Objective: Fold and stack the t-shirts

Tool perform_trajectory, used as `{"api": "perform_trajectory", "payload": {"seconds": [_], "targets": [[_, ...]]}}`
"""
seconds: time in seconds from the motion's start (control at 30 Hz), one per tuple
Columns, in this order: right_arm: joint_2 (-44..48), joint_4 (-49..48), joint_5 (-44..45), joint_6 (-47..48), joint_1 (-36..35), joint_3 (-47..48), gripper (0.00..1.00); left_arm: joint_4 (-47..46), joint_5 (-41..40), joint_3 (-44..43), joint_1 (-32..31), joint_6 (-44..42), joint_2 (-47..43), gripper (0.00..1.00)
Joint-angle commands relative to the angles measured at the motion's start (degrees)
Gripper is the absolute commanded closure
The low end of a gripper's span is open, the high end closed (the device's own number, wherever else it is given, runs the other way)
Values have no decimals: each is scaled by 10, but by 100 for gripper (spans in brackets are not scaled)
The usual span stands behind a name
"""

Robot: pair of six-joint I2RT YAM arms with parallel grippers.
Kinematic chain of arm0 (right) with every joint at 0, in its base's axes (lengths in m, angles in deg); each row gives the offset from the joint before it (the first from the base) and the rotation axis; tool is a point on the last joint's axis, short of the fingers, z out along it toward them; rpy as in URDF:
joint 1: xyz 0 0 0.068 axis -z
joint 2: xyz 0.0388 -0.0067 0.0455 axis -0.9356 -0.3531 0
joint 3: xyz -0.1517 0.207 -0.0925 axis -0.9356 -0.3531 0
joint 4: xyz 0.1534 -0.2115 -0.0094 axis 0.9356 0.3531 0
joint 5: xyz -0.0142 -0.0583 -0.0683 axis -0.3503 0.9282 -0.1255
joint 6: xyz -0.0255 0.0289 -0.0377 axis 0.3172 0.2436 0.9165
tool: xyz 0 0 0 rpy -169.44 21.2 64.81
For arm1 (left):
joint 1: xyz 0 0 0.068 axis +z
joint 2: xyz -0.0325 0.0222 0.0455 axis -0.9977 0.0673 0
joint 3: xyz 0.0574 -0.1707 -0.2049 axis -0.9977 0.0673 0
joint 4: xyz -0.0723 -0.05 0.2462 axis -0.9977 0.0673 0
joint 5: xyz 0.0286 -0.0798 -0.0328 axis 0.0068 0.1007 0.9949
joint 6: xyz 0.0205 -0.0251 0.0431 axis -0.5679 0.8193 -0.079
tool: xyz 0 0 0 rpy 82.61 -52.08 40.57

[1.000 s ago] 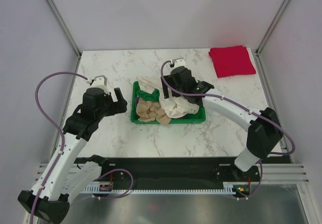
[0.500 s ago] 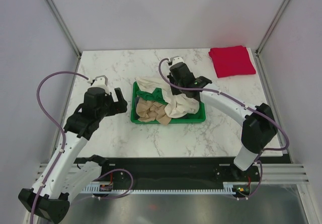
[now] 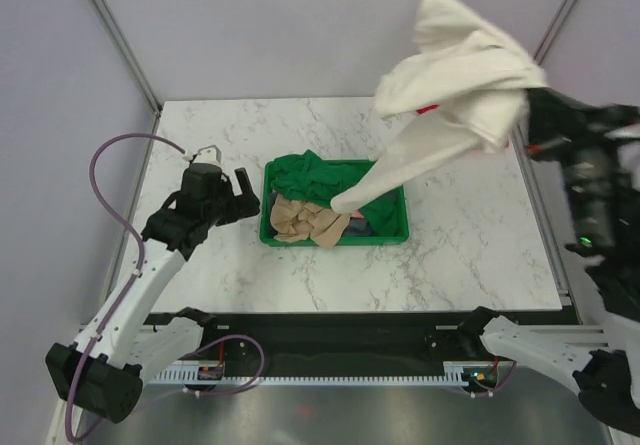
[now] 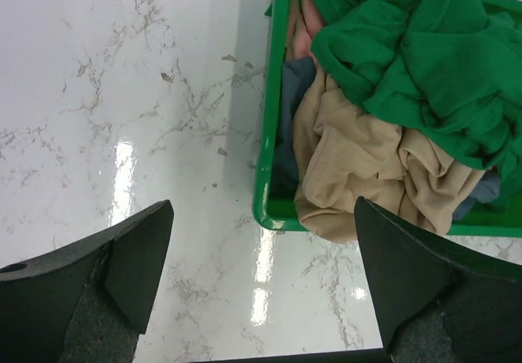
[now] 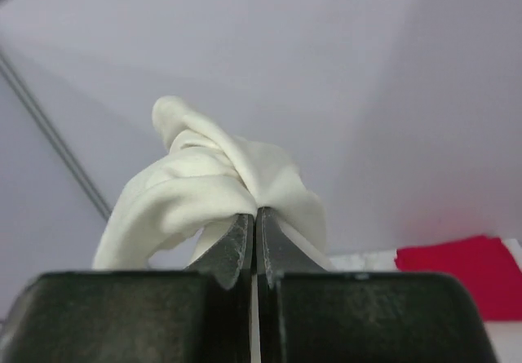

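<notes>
My right gripper (image 5: 255,212) is shut on a bunched fold of the cream-white t-shirt (image 5: 204,183), raised high above the table's right side. In the top view that shirt (image 3: 460,75) hangs in the air, its lower end hanging above the green crate (image 3: 335,240). A dark green t-shirt (image 3: 315,175) and a tan t-shirt (image 3: 300,220) lie crumpled in the crate. The red t-shirt (image 5: 465,269) lies folded at the far right, mostly hidden behind the hanging cloth in the top view. My left gripper (image 3: 250,205) stands open just left of the crate, nothing between its fingers.
In the left wrist view, the crate's left rim (image 4: 267,135) lies just ahead of the open gripper (image 4: 263,204), with the tan t-shirt (image 4: 367,167), the green t-shirt (image 4: 408,45) and a blue-grey cloth (image 4: 289,94) inside. Marble table (image 3: 200,265) extends left of the crate.
My right gripper shut on the cream-white shirt in the crate and swung it high up to the right, uncovering the green shirt. My left arm shifted slightly toward the crate.
</notes>
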Motion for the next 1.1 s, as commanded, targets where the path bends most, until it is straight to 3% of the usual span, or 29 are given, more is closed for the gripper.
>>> {"api": "perform_trajectory", "payload": {"seconds": [0.0,0.2,0.4,0.5,0.53,0.63,0.9,1.07], "targets": [[40,-9,94,35,2,-36,100,-42,-27,-24,1,37,56,0],[87,24,99,14,2,-113,100,-88,-88,-78,7,45,242,10],[109,64,64,-12,2,-137,100,-115,-71,-174,15,23,451,21],[119,77,52,-19,1,-150,100,-108,-36,-227,34,18,518,43],[121,78,50,-21,1,-153,100,-105,-6,-239,43,26,553,64],[127,82,48,-21,1,-161,100,-98,64,-256,105,61,579,98],[121,81,21,-41,1,-194,100,-128,184,-199,341,196,538,98],[117,76,-4,-57,1,-217,100,-130,196,-192,428,270,520,98]]}}
